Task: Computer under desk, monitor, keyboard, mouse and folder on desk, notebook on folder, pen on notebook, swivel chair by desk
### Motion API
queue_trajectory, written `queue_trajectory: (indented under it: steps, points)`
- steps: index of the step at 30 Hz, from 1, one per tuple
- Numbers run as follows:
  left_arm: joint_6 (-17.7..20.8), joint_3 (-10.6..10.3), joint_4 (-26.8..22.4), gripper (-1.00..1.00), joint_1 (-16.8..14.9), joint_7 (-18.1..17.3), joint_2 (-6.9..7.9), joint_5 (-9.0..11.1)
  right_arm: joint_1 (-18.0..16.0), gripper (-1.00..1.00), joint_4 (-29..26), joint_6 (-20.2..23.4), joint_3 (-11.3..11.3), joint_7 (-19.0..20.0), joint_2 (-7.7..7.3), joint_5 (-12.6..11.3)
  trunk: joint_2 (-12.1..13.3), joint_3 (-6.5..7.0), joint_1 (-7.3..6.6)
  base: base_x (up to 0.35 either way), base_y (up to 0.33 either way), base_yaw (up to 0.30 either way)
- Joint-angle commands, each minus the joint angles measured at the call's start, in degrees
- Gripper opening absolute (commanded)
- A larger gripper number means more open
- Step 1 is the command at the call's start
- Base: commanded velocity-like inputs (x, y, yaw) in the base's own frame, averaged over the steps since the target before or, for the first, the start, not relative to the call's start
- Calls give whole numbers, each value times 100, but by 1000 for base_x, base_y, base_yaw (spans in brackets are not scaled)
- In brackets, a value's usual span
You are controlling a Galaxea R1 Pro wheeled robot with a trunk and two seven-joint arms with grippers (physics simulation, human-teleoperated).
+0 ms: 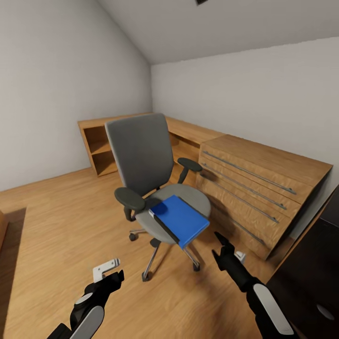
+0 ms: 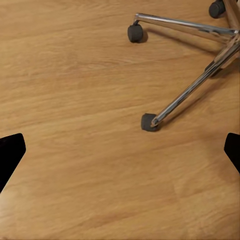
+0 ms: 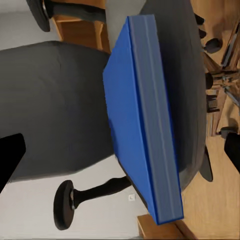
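Head view: grey padded swivel chair (image 1: 149,176) carrying the flat bright blue folder (image 1: 181,219), both arms held low before it.

The folder lies flat on the seat, one corner jutting past the front edge, so it looks easy to reach. The right gripper (image 1: 220,248) points at it with fingers spread and empty, probably lining up a grasp. The left gripper (image 1: 114,275) hangs released over the wooden floor (image 2: 75,75), near the chair's chrome legs.

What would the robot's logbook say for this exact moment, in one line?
phase: approaching folder | folder: lying on swivel chair seat | right gripper: open, near it | left gripper: open, empty
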Motion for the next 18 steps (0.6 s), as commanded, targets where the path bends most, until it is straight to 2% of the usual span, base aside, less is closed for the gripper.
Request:
queue_trajectory:
  steps: [1,5,18]
  points:
    - [18,-12,-7,100,-6,40,5,22,-1,100,7,87,-9,-16,-4,-141,-44,-23,22,0,0,0]
    - [18,-12,-7,100,-6,40,5,22,-2,100,6,151,-11,-23,2,-269,-204,-95,109,0,0,0]
    - [18,-12,-8,100,-6,40,7,27,-3,100,4,243,-18,-10,-21,-285,-726,-329,395,0,0,0]
